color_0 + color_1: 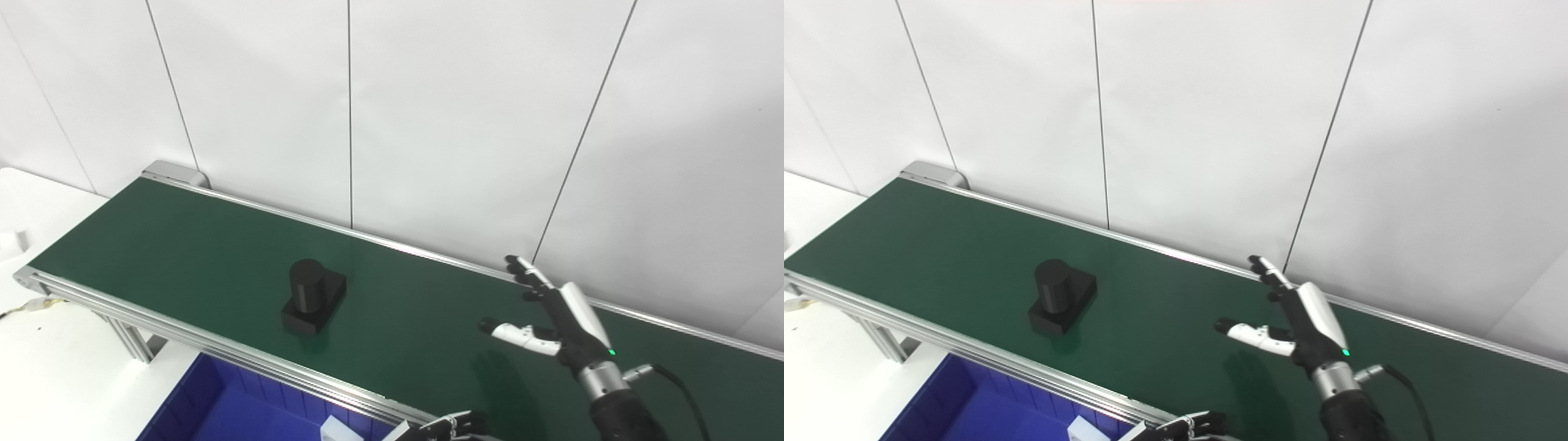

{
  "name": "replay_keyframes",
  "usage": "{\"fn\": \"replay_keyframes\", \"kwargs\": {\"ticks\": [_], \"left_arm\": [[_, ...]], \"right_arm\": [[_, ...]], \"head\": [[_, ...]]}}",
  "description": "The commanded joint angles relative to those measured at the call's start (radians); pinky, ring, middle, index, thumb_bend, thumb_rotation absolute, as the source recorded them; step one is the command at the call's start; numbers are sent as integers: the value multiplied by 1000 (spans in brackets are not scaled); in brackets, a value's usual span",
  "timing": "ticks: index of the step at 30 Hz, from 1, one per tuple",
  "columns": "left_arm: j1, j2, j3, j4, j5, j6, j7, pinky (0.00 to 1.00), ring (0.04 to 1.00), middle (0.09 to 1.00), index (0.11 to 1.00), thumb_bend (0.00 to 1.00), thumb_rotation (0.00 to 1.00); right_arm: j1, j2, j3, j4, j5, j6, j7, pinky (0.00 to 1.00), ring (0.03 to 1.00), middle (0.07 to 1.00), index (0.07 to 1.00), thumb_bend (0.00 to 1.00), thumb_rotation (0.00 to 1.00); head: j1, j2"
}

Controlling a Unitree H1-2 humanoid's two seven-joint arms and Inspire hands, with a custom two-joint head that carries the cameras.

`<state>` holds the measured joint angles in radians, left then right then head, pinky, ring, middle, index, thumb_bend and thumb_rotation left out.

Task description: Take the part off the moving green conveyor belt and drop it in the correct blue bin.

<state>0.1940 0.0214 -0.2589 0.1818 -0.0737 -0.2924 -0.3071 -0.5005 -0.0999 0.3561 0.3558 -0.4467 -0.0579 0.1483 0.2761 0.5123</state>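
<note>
A long dark green conveyor belt point(184, 245) with silver aluminium side rails runs diagonally across the room in front of a white panelled wall point(429, 110). On the belt, roughly at its middle and nearer the front rail, sits the part point(313, 296): a matte black square block with a short black cylinder standing upright on top. Nothing touches it.

The right hand point(560, 318), black and silver with a small green light near the wrist, hovers above the belt well to the right of the part. Its fingers are straight and spread apart, thumb pointing toward the part, holding nothing.

Only part of the left hand point(456, 424) shows at the bottom edge, by the front rail; I cannot tell whether it is open or closed.

Below the front rail stands a deep blue plastic bin point(202, 398), with a small white object point(334, 429) at its right side.
</note>
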Motion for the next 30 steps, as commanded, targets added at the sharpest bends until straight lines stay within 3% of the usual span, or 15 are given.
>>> {"fn": "replay_keyframes", "kwargs": {"ticks": [1,16,30], "left_arm": [[-7,-7,-8,-31,9,-26,-1,867,891,896,894,983,370],[7,-15,-25,-50,13,-17,1,878,905,915,902,974,370],[20,-25,-45,-72,39,-1,18,850,911,934,905,972,375]], "right_arm": [[-58,28,12,7,-4,-59,-15,783,878,898,918,814,626],[-111,94,99,91,-51,-70,-11,799,893,913,923,804,595],[-150,168,150,178,-85,-81,-23,785,874,895,913,831,647]], "head": [[-1,0],[6,18],[26,31]]}}
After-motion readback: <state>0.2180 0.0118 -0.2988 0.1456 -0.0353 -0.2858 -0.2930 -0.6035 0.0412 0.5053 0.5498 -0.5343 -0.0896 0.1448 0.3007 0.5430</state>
